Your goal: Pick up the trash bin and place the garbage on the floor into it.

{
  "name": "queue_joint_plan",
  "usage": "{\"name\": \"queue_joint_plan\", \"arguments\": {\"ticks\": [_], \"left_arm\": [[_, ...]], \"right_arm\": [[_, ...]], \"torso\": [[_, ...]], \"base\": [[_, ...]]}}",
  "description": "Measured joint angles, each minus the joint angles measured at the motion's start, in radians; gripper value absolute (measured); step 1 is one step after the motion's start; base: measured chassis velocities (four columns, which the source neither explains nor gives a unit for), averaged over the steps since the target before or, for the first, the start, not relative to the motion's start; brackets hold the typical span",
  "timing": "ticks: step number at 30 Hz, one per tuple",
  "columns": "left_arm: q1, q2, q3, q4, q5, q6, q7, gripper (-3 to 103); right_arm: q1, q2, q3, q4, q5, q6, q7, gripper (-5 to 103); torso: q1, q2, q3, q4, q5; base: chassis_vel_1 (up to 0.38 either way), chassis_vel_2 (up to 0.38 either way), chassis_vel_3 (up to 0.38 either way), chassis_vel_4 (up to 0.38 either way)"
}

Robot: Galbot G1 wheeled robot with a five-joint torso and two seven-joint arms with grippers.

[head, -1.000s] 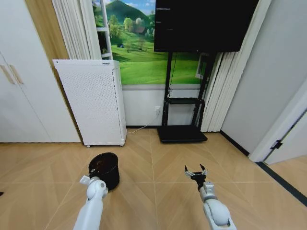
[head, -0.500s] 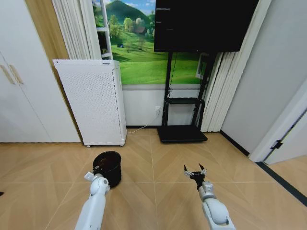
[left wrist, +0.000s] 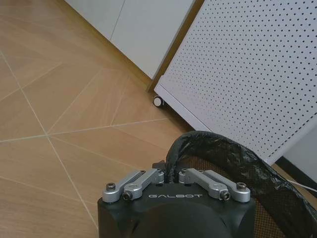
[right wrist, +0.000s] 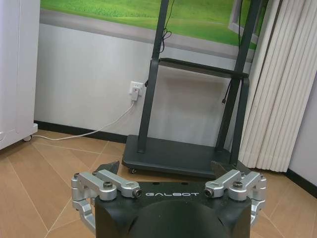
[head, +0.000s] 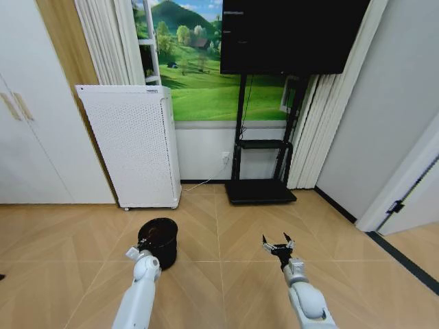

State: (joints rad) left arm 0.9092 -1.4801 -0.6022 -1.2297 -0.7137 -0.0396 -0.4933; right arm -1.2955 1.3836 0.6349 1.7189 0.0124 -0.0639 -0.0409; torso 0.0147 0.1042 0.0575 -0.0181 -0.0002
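Note:
The trash bin (head: 161, 235) is a small black round mesh basket with a dark liner, held just over the wooden floor in front of the white appliance. My left gripper (head: 143, 245) is shut on the near side of its rim; in the left wrist view the fingers of the left gripper (left wrist: 171, 173) are pinched together over the trash bin (left wrist: 233, 158) edge. My right gripper (head: 276, 244) hovers above the floor to the right, open, with nothing in it; the right gripper (right wrist: 166, 167) faces the TV stand. The garbage is out of view.
A tall white perforated appliance (head: 134, 147) on castors stands just behind the bin, also seen close in the left wrist view (left wrist: 247, 64). A black TV stand (head: 260, 164) is against the back wall, with a cable on the floor. White cupboard doors (head: 27, 137) are at the left.
The left gripper has carried the bin a little to the right and farther forward. The right gripper has barely moved.

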Motion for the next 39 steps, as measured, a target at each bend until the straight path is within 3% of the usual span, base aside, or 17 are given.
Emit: {"name": "queue_joint_plan", "arguments": {"ticks": [4, 6, 7, 9, 13, 15, 19, 21, 24, 26, 28, 29, 31, 32, 34, 37, 39], "left_arm": [[0.004, 0.0, 0.0, -0.004, 0.009, 0.004, 0.0, 4], [0.004, 0.0, -0.001, -0.002, 0.029, 0.002, 0.002, 19], [0.004, 0.0, -0.001, -0.002, 0.029, 0.002, 0.002, 19], [0.005, 0.002, -0.001, -0.004, 0.033, 0.003, 0.002, 30], [0.008, 0.004, -0.002, -0.01, 0.039, 0.005, 0.003, 36], [0.015, 0.004, -0.002, -0.025, 0.042, 0.013, 0.009, 52], [0.028, 0.005, -0.001, -0.053, 0.049, 0.021, 0.011, 62], [0.065, 0.002, -0.001, -0.129, 0.094, 0.038, 0.017, 74], [0.082, 0.002, -0.002, -0.165, 0.112, 0.053, 0.027, 79], [0.13, 0.007, -0.01, -0.253, 0.177, 0.111, 0.109, 89], [0.142, 0.01, -0.013, -0.271, 0.193, 0.128, 0.14, 89], [0.177, 0.026, -0.017, -0.32, 0.249, 0.166, 0.247, 98], [0.197, 0.038, -0.021, -0.355, 0.317, 0.173, 0.346, 100], [0.197, 0.038, -0.021, -0.355, 0.317, 0.173, 0.346, 100], [0.211, 0.046, -0.027, -0.391, 0.359, 0.194, 0.439, 100], [0.228, 0.074, -0.024, -0.423, 0.378, 0.214, 0.53, 100], [0.233, 0.084, -0.021, -0.431, 0.389, 0.218, 0.556, 100]], "right_arm": [[0.0, 0.0, 0.001, -0.004, 0.0, 0.004, -0.003, 100], [0.003, -0.004, 0.002, -0.01, 0.0, 0.008, -0.003, 100], [0.003, -0.004, 0.002, -0.01, 0.0, 0.008, -0.003, 100], [0.007, -0.009, 0.006, -0.013, 0.003, 0.009, -0.003, 100], [0.009, -0.011, 0.008, -0.012, 0.008, 0.009, -0.003, 100], [0.009, -0.01, 0.009, -0.005, 0.009, 0.006, -0.003, 100], [0.011, -0.005, 0.006, -0.001, 0.008, 0.004, -0.003, 100], [0.012, 0.001, 0.003, 0.009, 0.008, -0.005, -0.004, 100], [0.013, 0.003, 0.003, 0.014, 0.009, -0.009, -0.004, 100], [0.014, 0.007, 0.003, 0.027, 0.012, -0.019, -0.004, 100], [0.014, 0.008, 0.003, 0.03, 0.014, -0.023, -0.004, 100], [0.015, 0.012, 0.003, 0.038, 0.019, -0.035, -0.003, 100], [0.017, 0.018, 0.003, 0.043, 0.019, -0.04, -0.001, 100], [0.017, 0.018, 0.003, 0.043, 0.019, -0.04, -0.001, 100], [0.016, 0.025, 0.002, 0.046, 0.018, -0.041, 0.001, 100], [0.01, 0.03, 0.001, 0.049, 0.015, -0.041, 0.002, 100], [0.007, 0.032, 0.001, 0.049, 0.013, -0.041, 0.002, 100]], "torso": [[0.0, 0.0, 0.0, 0.0, 0.0002], [0.0, 0.0, 0.0, 0.0, 0.0004], [0.0, 0.0, 0.0, 0.0, 0.0004], [0.0, 0.0, 0.0, -0.0001, 0.0002], [0.0, 0.0, 0.0, -0.0001, 0.0002], [0.0, 0.0, 0.0, -0.0001, 0.0002], [0.0, 0.0, 0.0, -0.0001, 0.0002], [0.0, 0.0, 0.0, 0.0, 0.0001], [0.0, 0.0, 0.0, -0.0001, 0.0002], [0.0, 0.0, 0.0, -0.0002, 0.0002], [0.0, 0.0, 0.0, -0.0001, 0.0001], [0.0, 0.0, 0.0, 0.0001, 0.0002], [0.0, 0.0, 0.0, 0.0002, 0.0001], [0.0, 0.0, 0.0, 0.0002, 0.0001], [0.0, 0.0, 0.0, 0.0, 0.0001], [0.0, 0.0, 0.0, -0.0001, 0.0003], [0.0, 0.0, 0.0, -0.0001, 0.0003]], "base": [[0.0, 0.0, 0.0, 0.0], [0.0, 0.0, 0.0, 0.0], [0.0, 0.0, 0.0, 0.0], [0.0, 0.0, 0.0, 0.0], [0.0, 0.0, 0.0, 0.0], [0.0, 0.0, 0.0, 0.0], [0.0, 0.0, 0.0, 0.0], [0.0, 0.0, 0.0, 0.0], [0.0, 0.0, 0.0, 0.0], [0.0, 0.0, 0.0, 0.0], [0.0, 0.0, 0.0, 0.0], [0.0, 0.0, 0.0, 0.0], [0.0, 0.0, 0.0, 0.0], [0.0, 0.0, 0.0, 0.0], [0.0, 0.0, 0.0, 0.0], [0.0, 0.0, 0.0, 0.0], [0.0, 0.0, 0.0, 0.0]]}}
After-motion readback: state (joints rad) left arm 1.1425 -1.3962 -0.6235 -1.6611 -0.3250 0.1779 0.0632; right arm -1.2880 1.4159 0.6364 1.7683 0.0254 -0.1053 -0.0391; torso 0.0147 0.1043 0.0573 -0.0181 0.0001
